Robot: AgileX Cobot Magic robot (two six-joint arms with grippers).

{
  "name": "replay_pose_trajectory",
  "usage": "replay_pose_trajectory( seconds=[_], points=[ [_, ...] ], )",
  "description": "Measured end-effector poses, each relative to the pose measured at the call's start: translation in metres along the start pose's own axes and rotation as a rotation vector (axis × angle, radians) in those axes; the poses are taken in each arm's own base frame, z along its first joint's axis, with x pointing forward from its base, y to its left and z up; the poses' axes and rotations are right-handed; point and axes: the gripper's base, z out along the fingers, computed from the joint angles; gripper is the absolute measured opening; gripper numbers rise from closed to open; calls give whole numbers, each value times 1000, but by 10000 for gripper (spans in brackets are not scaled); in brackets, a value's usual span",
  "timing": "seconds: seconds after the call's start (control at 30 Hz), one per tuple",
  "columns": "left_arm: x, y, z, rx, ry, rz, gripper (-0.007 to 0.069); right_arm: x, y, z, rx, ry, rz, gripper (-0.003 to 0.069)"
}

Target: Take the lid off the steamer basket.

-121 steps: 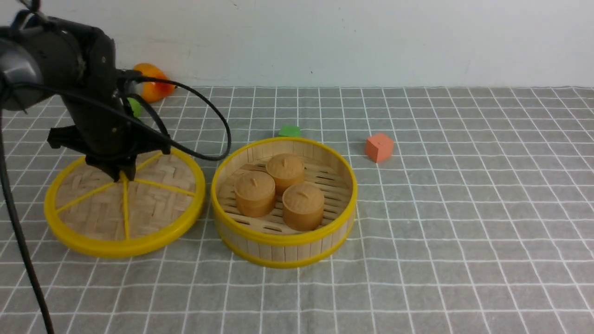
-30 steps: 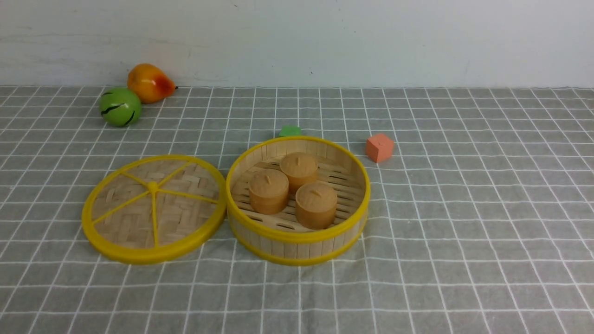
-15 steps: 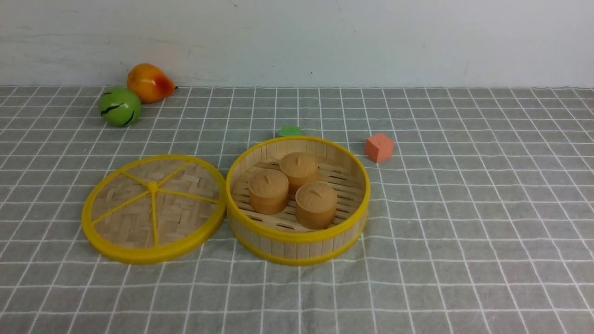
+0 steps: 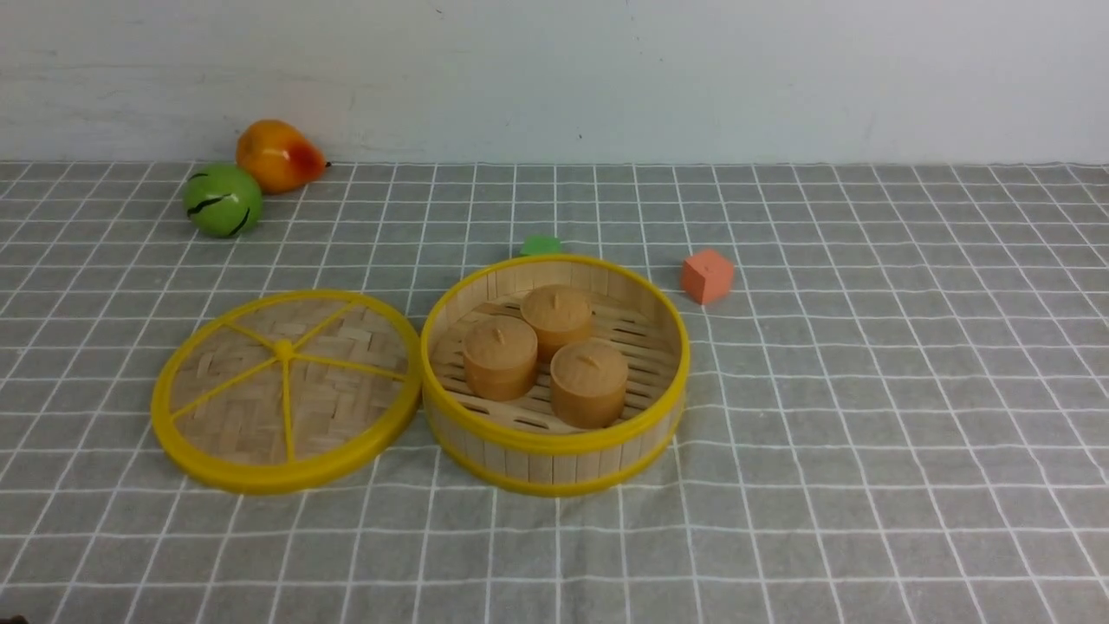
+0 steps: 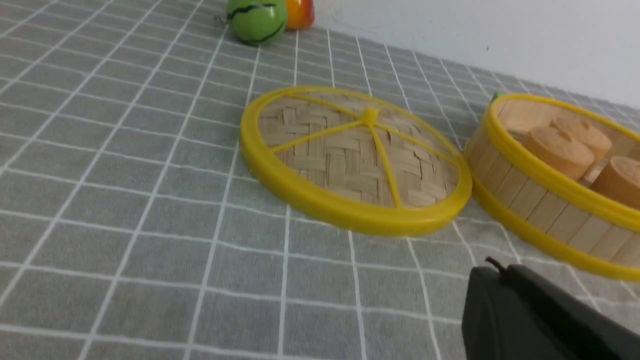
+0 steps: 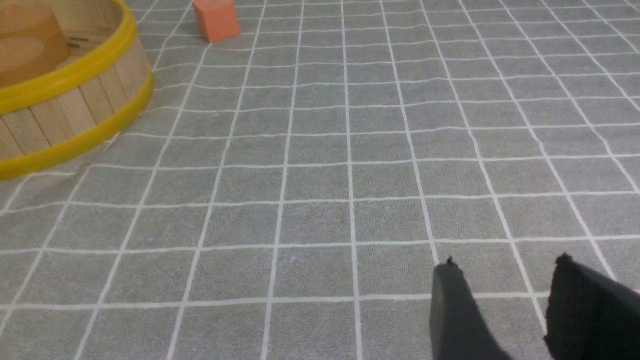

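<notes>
Only one left gripper (image 5: 545, 315) finger shows (gap unreadable), while the right gripper (image 6: 505, 265) stands parted, empty.

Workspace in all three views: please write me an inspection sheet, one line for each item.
Surface: grey checked cloth, lying flat.
Job's things: lid off, flat on the cloth, close beside the steamer basket; three buns inside.
Clutter: green ball, orange fruit, orange cube, green piece behind the basket.
Grippers: left gripper state unclear; right gripper open, empty.
Cables: nothing seen.
Surroundings: plain white wall.
</notes>
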Motion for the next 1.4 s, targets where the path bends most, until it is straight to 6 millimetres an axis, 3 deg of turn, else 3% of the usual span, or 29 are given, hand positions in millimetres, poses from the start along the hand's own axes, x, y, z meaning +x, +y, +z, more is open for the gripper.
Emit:
replay_pose_trajectory(
  seconds=[0.2, 0.4, 1.4],
  points=[
    [13, 1, -1, 12, 141, 59, -13, 0, 0, 0, 0, 0, 0, 242],
    [14, 1, -1, 19, 145, 132, -13, 0, 0, 0, 0, 0, 0, 242],
    [14, 2, -1, 7, 146, 134, -13, 0, 0, 0, 0, 0, 0, 242]
  ],
)
